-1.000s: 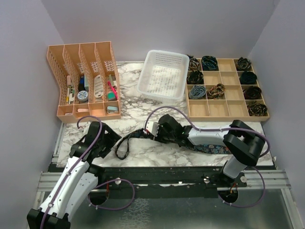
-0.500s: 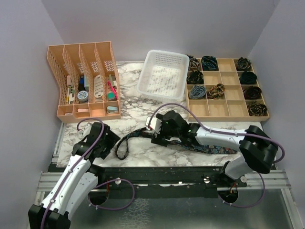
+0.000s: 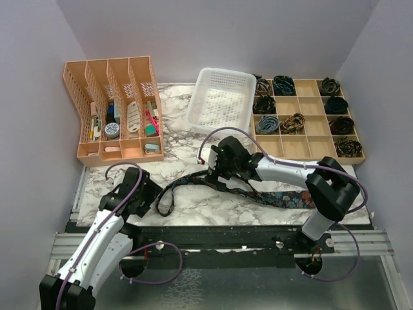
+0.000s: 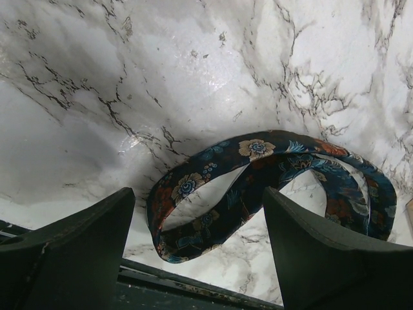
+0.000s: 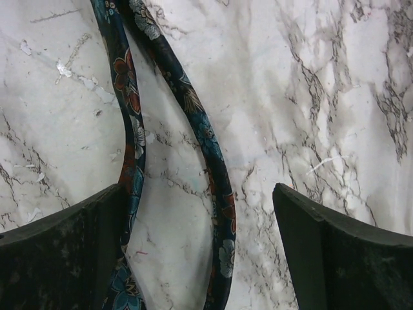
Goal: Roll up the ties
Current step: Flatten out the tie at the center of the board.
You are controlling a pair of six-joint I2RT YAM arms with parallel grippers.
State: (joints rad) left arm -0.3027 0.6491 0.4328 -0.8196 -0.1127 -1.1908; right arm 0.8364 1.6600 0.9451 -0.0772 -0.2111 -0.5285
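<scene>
A long dark floral tie (image 3: 271, 194) lies unrolled across the marble table. Its narrow end is folded into a loop (image 3: 165, 199) at the left and its wide end (image 3: 293, 200) lies at the right. My left gripper (image 3: 145, 194) hovers open over that loop. In the left wrist view the loop (image 4: 258, 174) lies between and beyond the open gripper (image 4: 200, 258), held by nothing. My right gripper (image 3: 216, 173) stands open above the tie's middle. In the right wrist view two strands of the tie (image 5: 216, 187) run between the spread fingers (image 5: 348, 252) of the right gripper (image 5: 200, 258).
A wooden compartment tray (image 3: 303, 132) at the back right holds several rolled ties (image 3: 282, 84). A white mesh basket (image 3: 222, 100) stands at the back centre. An orange file organizer (image 3: 116, 110) with small items stands at the back left. The table's front edge (image 3: 219, 223) runs just below the loop.
My right gripper has opened wide and let go of the tie, its arm swinging slightly toward the back. The left gripper has hardly moved.
</scene>
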